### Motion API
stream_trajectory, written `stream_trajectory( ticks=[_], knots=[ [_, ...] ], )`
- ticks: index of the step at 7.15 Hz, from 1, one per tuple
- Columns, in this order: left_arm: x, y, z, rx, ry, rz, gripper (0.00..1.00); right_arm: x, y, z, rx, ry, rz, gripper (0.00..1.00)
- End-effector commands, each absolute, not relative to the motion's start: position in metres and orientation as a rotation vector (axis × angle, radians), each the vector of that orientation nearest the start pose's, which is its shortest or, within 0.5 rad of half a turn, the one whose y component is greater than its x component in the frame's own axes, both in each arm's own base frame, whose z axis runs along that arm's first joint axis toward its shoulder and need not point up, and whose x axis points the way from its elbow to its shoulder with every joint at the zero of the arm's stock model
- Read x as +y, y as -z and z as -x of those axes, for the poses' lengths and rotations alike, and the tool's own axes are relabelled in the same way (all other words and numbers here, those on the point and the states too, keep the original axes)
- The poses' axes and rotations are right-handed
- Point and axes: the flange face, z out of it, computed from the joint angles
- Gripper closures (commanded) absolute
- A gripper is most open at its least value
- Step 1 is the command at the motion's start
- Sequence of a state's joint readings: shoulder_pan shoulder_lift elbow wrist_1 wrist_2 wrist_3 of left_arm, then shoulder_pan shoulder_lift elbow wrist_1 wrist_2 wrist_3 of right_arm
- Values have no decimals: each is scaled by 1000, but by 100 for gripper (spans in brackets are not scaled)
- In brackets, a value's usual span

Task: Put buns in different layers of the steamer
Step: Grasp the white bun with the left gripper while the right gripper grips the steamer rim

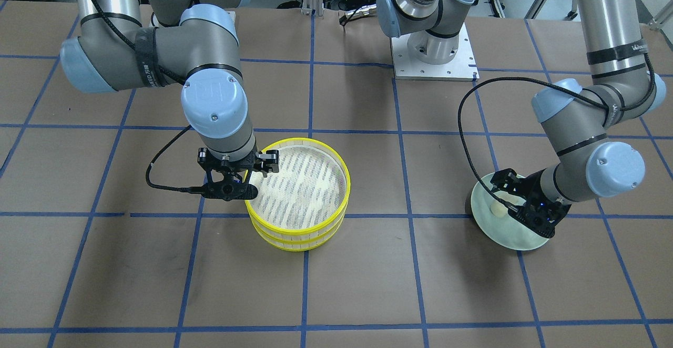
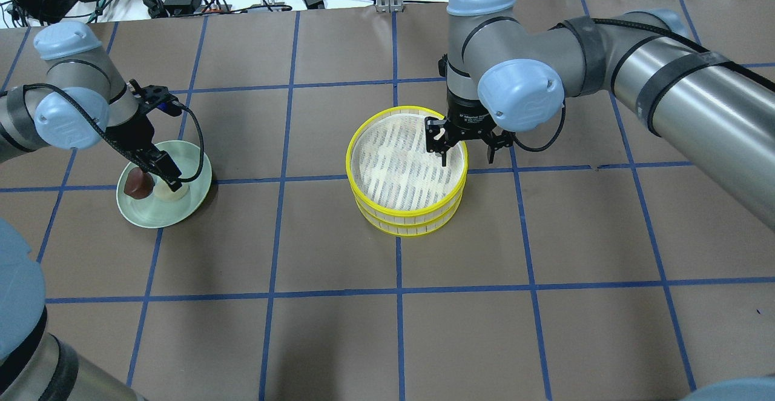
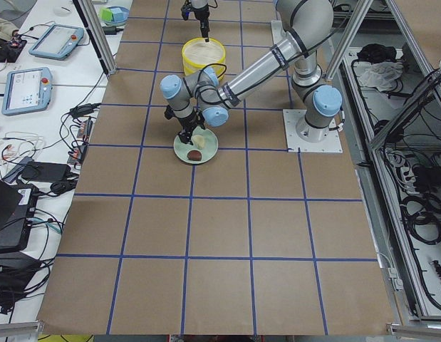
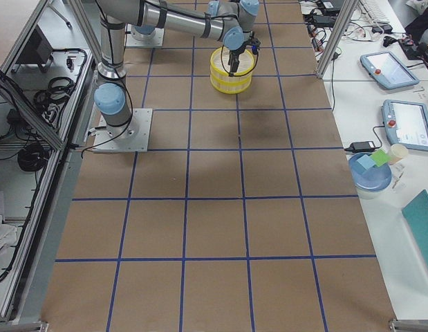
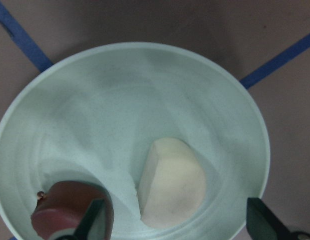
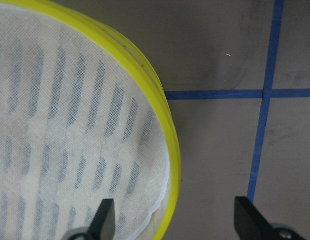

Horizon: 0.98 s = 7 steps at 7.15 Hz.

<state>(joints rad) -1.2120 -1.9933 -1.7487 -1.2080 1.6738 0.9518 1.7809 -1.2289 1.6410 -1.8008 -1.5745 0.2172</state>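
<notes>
The two steamer layers are stacked, the top layer (image 2: 407,165) on the lower one (image 2: 404,224), mid-table; the top mesh floor is bare. The pale cream bun (image 5: 170,182) and the dark reddish-brown bun (image 5: 69,212) lie side by side on the pale green plate (image 2: 191,195). My left gripper (image 5: 177,225) is open, low over the plate, one finger on each side of the cream bun. My right gripper (image 2: 466,154) is open and empty. It hangs over the top layer's rim (image 6: 165,125), one finger inside and one outside.
The brown table carries a blue tape grid. The left arm's base plate (image 1: 434,56) sits at the table's robot side. Desks with tablets (image 4: 400,128) and a blue bowl (image 4: 369,173) stand beyond the table's far edge.
</notes>
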Motion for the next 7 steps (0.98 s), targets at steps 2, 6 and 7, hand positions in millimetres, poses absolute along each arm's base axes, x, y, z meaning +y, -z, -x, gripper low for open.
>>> stream_trajectory(
  ticks=[2,6,7],
  knots=[
    [-580,-181,-87,3043,-456,-989,2,-543,-269,-252,3166,-298,-22,59],
    [-583,-181,-88,3042,-449,-993,100,-545,-276,-247,3168,-283,-19,100],
    [-587,-196,-89,3033,-406,-986,100,-546,-288,-247,3167,-252,-22,100]
  ],
)
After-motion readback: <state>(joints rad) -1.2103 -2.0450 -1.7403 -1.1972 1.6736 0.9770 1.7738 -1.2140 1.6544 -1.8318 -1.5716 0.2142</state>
